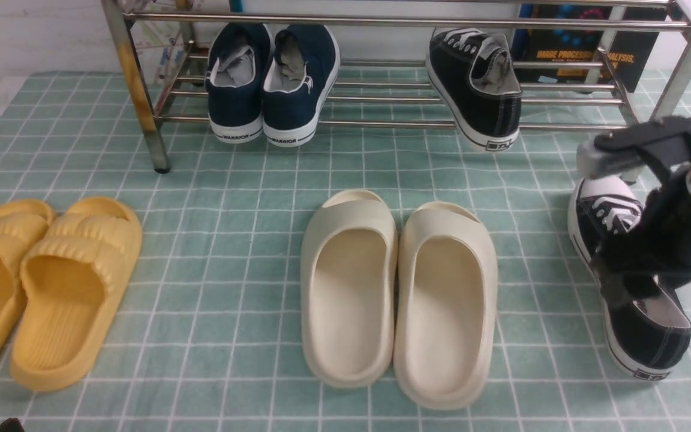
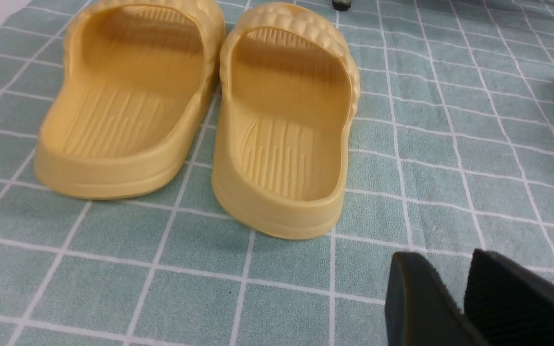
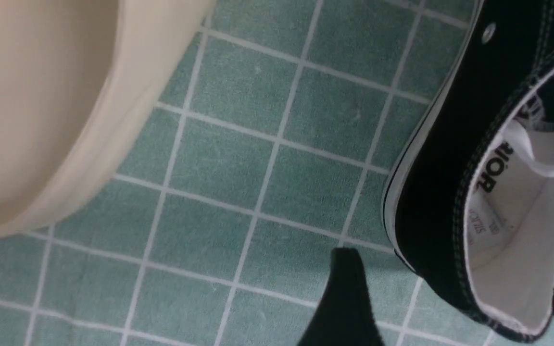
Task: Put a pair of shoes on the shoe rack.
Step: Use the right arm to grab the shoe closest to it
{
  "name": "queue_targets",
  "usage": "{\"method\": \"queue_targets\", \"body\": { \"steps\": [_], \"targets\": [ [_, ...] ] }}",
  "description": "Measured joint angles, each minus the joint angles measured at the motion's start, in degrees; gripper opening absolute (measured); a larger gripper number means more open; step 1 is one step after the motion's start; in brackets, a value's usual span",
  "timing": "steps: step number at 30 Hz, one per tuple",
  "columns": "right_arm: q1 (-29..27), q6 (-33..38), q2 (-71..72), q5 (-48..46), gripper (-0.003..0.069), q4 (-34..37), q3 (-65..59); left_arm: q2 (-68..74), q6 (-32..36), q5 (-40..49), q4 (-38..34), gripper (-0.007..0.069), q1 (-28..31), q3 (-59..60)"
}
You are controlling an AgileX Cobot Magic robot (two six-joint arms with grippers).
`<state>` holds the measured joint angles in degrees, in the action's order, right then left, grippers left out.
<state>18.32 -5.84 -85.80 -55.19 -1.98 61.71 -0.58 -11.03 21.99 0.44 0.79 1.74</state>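
The left gripper [image 2: 455,271] is held low over the mat [image 2: 277,288], its jaws parted with nothing between them; the yellow slippers [image 2: 286,144] are set just ahead of them. The right gripper [image 3: 457,259] is spread wide astride the heel of a black sneaker [image 3: 431,192] standing on the mat: one finger [image 3: 346,298] is kept outside the canvas, clear of it, the other beyond the lined opening. The cream slides [image 1: 351,288] lie beside those jaws, toward the left arm. Far beyond, the second black sneaker [image 1: 477,102] is propped heel-outward on the shoe rack [image 1: 381,22], navy slip-ons [image 1: 297,78] well along the bars from it.
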Motion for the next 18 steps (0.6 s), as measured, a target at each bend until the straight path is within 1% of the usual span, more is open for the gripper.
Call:
{"method": "queue_targets", "body": {
  "steps": [4, 6, 10, 11, 12, 13, 15, 16, 18],
  "targets": [
    [0.0, -4.3, -1.3, 6.9, 0.0559, -3.4, -3.8, 0.0, 0.0, 0.0, 0.0, 0.0179, 0.0, 0.0],
    [0.0, -6.2, -2.5, 8.9, 0.0559, -4.9, -4.3, 0.0, 0.0, 0.0, 0.0, 0.0179, 0.0, 0.0],
    [0.0, -7.2, -5.5, 9.1, 0.0549, -5.9, -4.4, 0.0, 0.0, 0.0, 0.0, 0.0179, 0.0, 0.0],
    [0.0, -7.2, -6.1, 8.5, 0.054, -5.9, -4.4, 0.0, 0.0, 0.0, 0.0, 0.0179, 0.0, 0.0],
    [0.0, -7.2, -7.1, 7.7, 0.0512, -5.9, -4.4, 0.0, 0.0, 0.0, 0.0, 0.0179, 0.0, 0.0],
    [0.0, -7.2, -7.2, 7.7, 0.0507, -5.9, -4.4, 0.0, 0.0, 0.0, 0.0, 0.0179, 0.0, 0.0],
    [0.0, -7.2, -8.9, 7.0, 0.0411, -6.1, -4.4, 0.0, 0.0, 0.0, 0.0, 0.0179, 0.0, 0.0],
    [0.0, -7.2, -8.9, 7.0, 0.0411, -6.1, -4.4, 0.0, 0.0, 0.0, 0.0, 0.0179, 0.0, 0.0],
    [0.0, -7.2, -10.1, 6.8, 0.0257, -6.1, -4.5, 0.0, 0.0, 0.0, 0.0, 0.0179, 0.0, 0.0]
  ]
}}
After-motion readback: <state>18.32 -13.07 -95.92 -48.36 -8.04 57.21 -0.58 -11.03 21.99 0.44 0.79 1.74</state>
